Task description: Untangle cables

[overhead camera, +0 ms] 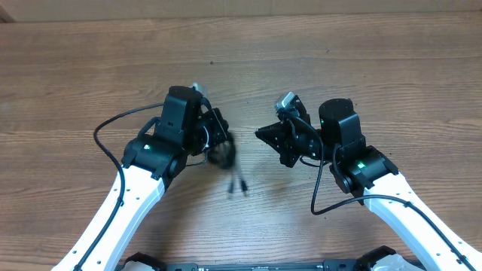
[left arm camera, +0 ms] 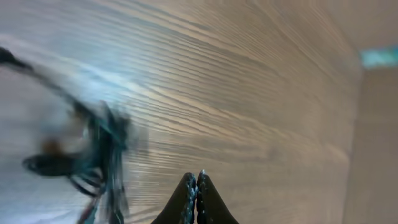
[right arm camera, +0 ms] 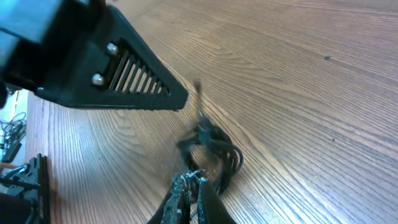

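Observation:
The cables (overhead camera: 223, 155) are a small dark bundle, motion-blurred, in the air just below my left gripper (overhead camera: 224, 140), with loose ends (overhead camera: 239, 184) trailing toward the front. My left gripper (left arm camera: 196, 179) is shut with nothing between its fingers, and the cables (left arm camera: 93, 155) smear past on the left of its wrist view. My right gripper (overhead camera: 260, 133) points left, a short gap away from the bundle. In the right wrist view, the right gripper (right arm camera: 193, 180) is shut and the cables (right arm camera: 212, 148) are just beyond its tips. I see no cord pinched in it.
Thick black arm cables loop out at the left (overhead camera: 113, 123) and lower right (overhead camera: 320, 197). The left arm's black gripper body (right arm camera: 99, 62) fills the upper left of the right wrist view. The wooden table (overhead camera: 361, 60) stretches back to its far edge.

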`<state>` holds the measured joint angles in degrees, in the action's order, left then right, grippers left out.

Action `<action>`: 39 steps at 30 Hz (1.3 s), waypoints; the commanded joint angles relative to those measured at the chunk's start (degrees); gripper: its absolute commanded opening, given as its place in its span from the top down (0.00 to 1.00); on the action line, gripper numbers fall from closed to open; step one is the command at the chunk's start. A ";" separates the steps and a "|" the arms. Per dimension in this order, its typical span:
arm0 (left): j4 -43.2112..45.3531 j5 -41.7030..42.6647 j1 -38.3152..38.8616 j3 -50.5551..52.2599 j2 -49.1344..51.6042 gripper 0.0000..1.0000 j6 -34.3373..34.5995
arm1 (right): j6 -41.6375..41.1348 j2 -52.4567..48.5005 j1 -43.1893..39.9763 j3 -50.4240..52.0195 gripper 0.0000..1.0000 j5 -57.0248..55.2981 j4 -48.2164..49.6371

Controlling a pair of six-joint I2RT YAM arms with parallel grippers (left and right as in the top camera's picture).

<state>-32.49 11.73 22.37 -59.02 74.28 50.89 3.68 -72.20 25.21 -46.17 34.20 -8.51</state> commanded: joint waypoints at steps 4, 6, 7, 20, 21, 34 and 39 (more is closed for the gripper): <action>-1.53 -4.31 -0.26 -0.85 -0.02 0.96 6.14 | -0.66 0.07 -0.15 -1.14 0.96 0.37 0.48; -1.55 -2.64 -0.26 -0.85 -0.02 0.96 2.75 | -0.63 0.07 -0.15 -1.14 0.96 0.35 0.48; -1.60 -1.97 -0.26 -0.85 -0.02 0.96 0.96 | -0.66 0.07 -0.15 -1.14 0.95 0.31 0.48; -7.98 -18.36 -0.28 -0.81 0.96 0.67 -5.05 | -0.63 0.07 -0.15 -1.09 0.21 -2.67 -3.04; -7.74 -19.28 -0.28 -0.81 1.53 0.58 -5.07 | -0.63 0.07 -0.15 -1.09 0.20 -2.64 -3.02; 0.31 -20.63 -0.59 -0.81 15.78 0.42 -2.19 | -0.63 0.07 -0.15 -1.09 0.12 -2.64 -4.57; 0.74 -20.52 -0.70 -0.81 17.57 0.43 -1.86 | -0.50 0.07 -0.15 -1.07 0.12 -2.64 -5.09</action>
<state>-31.79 -7.57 22.06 -59.02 91.05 47.97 3.01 -72.23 25.19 -46.17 32.01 -13.63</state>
